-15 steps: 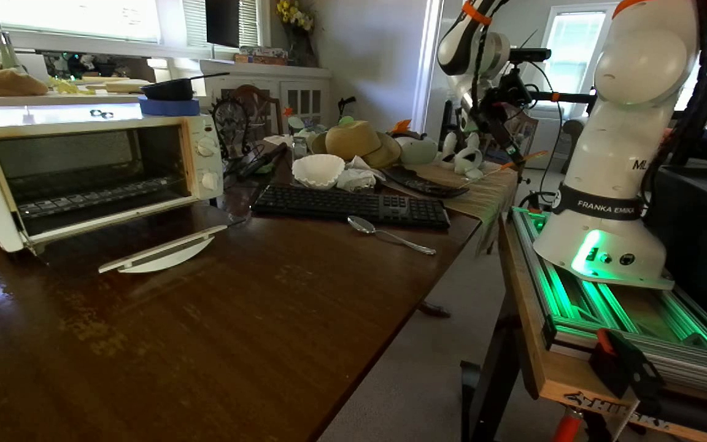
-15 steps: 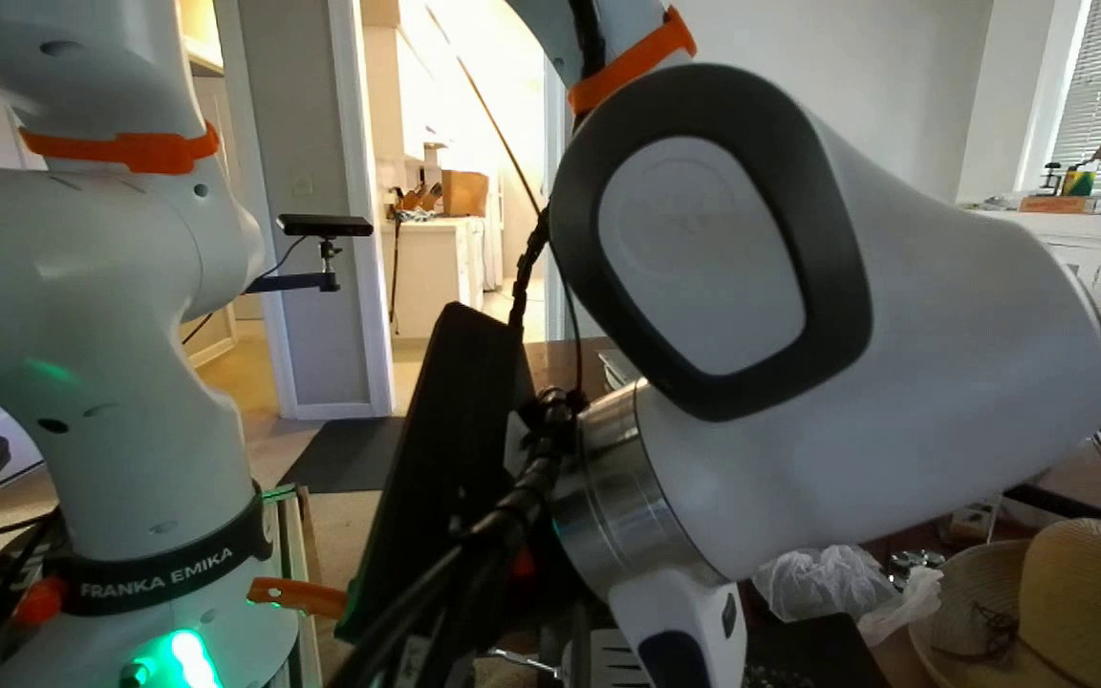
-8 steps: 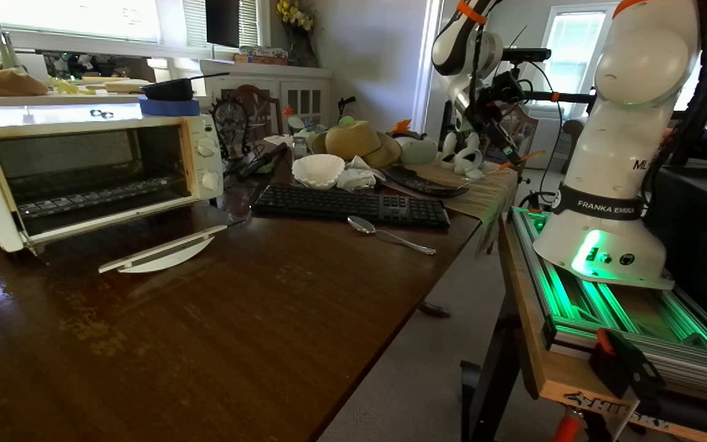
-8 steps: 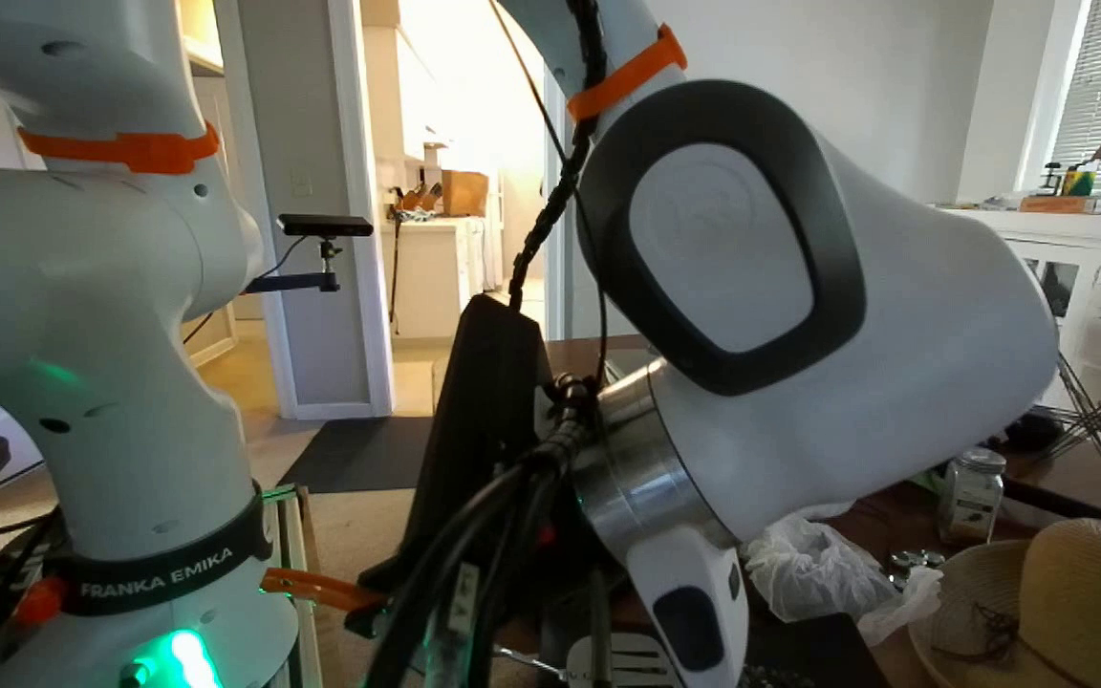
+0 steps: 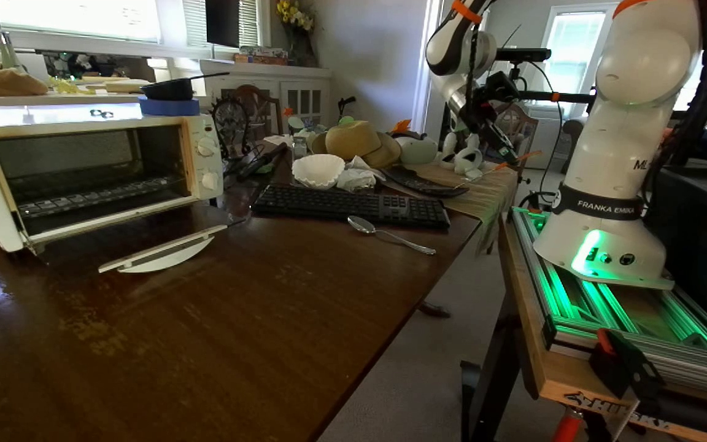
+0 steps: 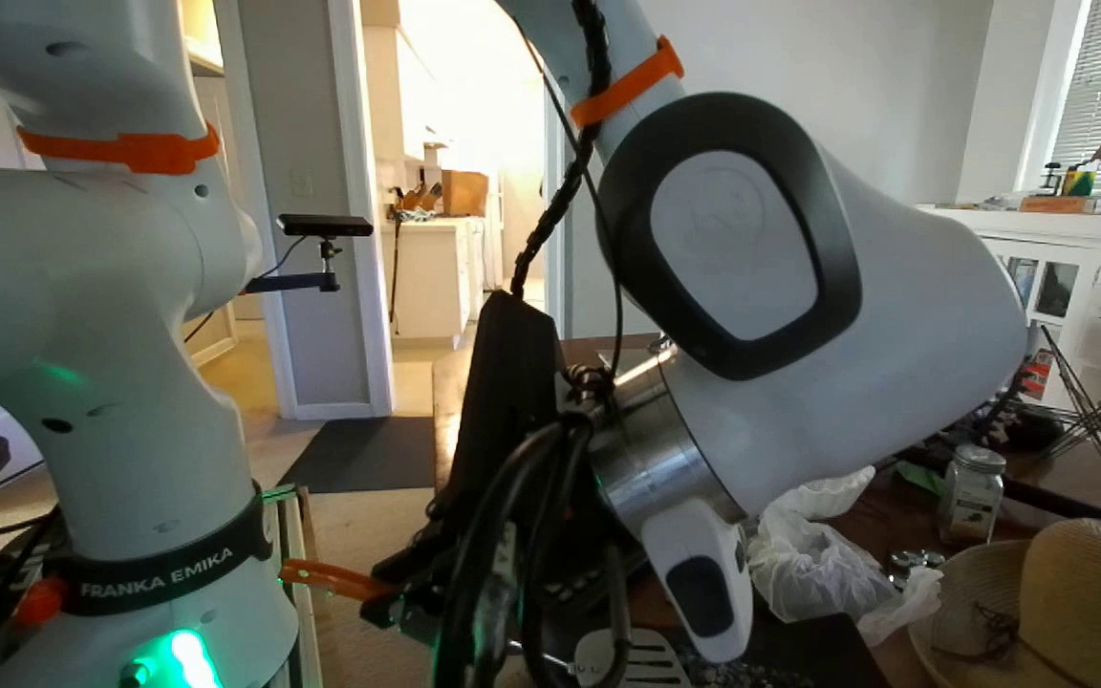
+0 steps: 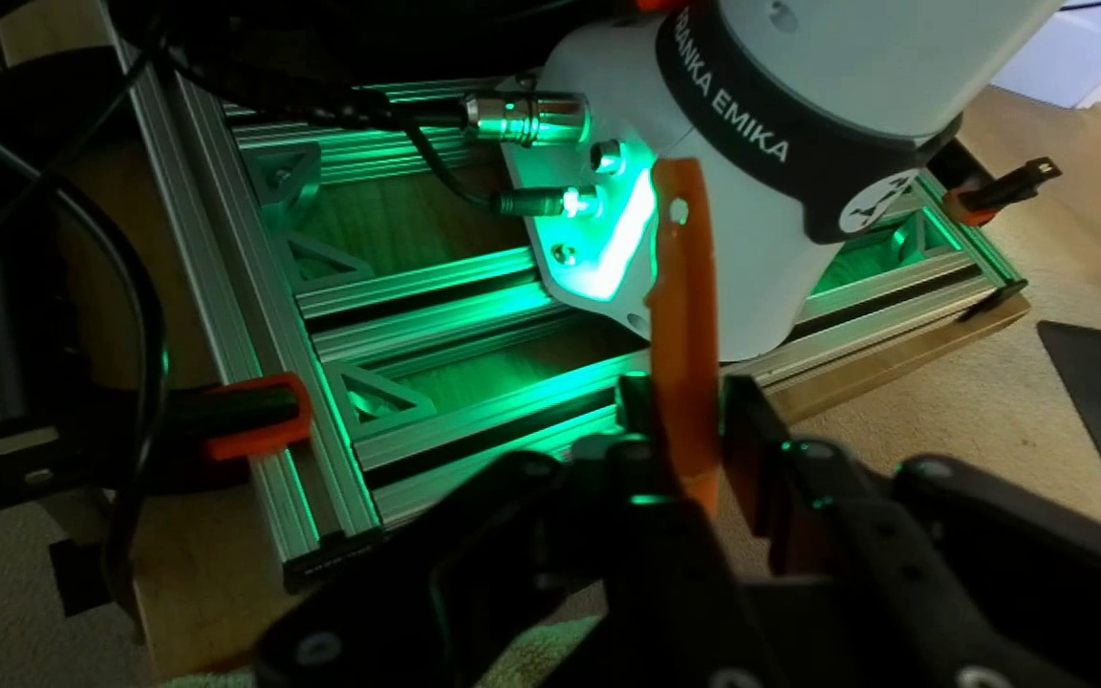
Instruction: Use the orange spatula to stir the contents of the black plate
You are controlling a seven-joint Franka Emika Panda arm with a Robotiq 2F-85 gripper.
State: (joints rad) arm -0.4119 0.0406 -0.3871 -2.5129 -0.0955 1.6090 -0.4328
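- Clasping the orange spatula (image 7: 684,287) by its handle, the gripper (image 7: 689,406) sets a black, jointed finger on either side, the gap between them about as narrow as the handle.
- Smooth and slightly bowed, that handle has a small hole near its free end; past the fingers a thin metal shaft runs to a flat, slotted grey head (image 6: 635,659).
- Near the head, in an exterior view, lies the black plate (image 5: 444,193), shallow, with a curved rim.
- Close around it I see a black keyboard (image 5: 353,205), a white fluted bowl (image 5: 318,175), a woven straw hat (image 5: 353,141) and a crinkled, see-through bag (image 6: 810,564); a shiny metal spoon (image 5: 361,225) rests on the scuffed, glossy wooden table (image 5: 218,344).
- In an exterior view, loops of black cable (image 6: 463,583) cross in front of the shaft, hiding stretches of it, and the bottom edge cuts off the head.
- Whether head and plate touch, I cannot tell; what the plate holds is too dark to make out.
- Folded back on itself, the white arm (image 6: 904,296) slants its wrist down, so that the fingers and the handle's free end point towards its own green-lit base (image 7: 756,287).
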